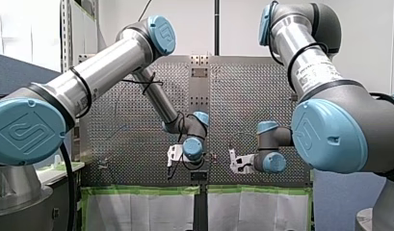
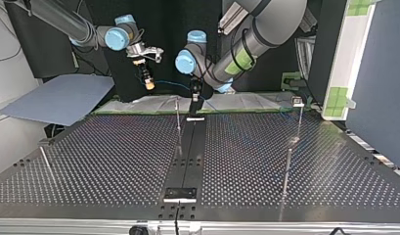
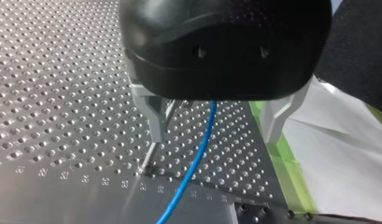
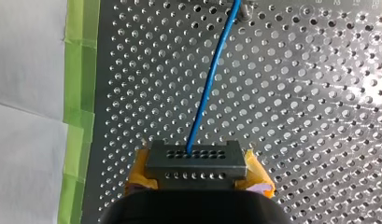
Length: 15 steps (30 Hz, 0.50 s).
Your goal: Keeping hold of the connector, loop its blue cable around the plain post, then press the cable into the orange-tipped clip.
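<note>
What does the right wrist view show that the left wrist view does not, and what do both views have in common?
Only the right wrist view: the grey connector clamped between my right gripper's yellow pads, with the blue cable leaving it. Only the left wrist view: my left gripper, open, its fingers either side of the cable, and a thin metal post beside one finger. Both: the blue cable, the perforated table, green tape and white paper.

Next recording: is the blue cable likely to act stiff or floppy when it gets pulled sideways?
Probably springy rather than limp: the blue cable leaves the connector in my right hand almost straight. Likely bendable too: between the open fingers of my left hand it sweeps in a gentle curve. It may spring back unless kept taut.
</note>
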### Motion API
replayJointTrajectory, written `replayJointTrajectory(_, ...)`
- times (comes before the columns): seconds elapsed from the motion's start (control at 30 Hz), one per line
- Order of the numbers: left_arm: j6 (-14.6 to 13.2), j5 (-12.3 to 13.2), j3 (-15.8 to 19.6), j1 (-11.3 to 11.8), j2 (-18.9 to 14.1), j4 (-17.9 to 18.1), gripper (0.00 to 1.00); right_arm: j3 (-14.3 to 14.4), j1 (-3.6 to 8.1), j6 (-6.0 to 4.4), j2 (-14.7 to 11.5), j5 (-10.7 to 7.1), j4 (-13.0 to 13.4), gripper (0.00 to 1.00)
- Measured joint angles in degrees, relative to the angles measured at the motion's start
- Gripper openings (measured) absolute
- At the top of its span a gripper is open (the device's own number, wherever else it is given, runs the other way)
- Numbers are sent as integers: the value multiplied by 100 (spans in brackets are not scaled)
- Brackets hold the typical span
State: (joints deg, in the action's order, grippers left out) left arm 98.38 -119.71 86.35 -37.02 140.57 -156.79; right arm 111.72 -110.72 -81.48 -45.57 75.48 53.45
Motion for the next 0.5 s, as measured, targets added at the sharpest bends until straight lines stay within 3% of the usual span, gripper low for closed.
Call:
replayJointTrajectory(0.1, -49, -65, -1, 29, 0, -47, 100, 20, 22, -51, 0, 8, 65, 0)
replayJointTrajectory(0.27, -39, -307, -49, 68, -7, -279, 100, 28, 55, -226, -1, 14, 114, 0)
replayJointTrajectory(0.37, 41, -487, -59, 21, -7, -459, 100, 25, 78, -340, -1, 15, 162, 0)
replayJointTrajectory(0.5, 146, -729, -60, -70, -67, -702, 100, 24, 105, -405, 0, 18, 238, 0)
